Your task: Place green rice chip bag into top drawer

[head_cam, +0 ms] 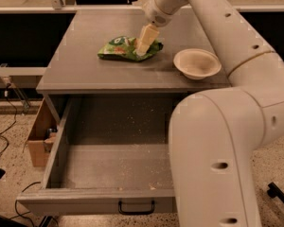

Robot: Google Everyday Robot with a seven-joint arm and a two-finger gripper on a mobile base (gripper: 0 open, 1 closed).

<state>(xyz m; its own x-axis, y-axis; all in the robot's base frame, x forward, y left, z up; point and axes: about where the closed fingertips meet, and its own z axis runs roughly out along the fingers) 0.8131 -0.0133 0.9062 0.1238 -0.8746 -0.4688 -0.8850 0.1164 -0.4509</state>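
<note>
The green bag (pixel 116 49) lies on the cabinet (pixel 85 67); the gripper (pixel 142 50) is set on its right end for pickup, its closure cannot be told; the drawer (pixel 99 200), at six o'clock, is open to receive it.
</note>
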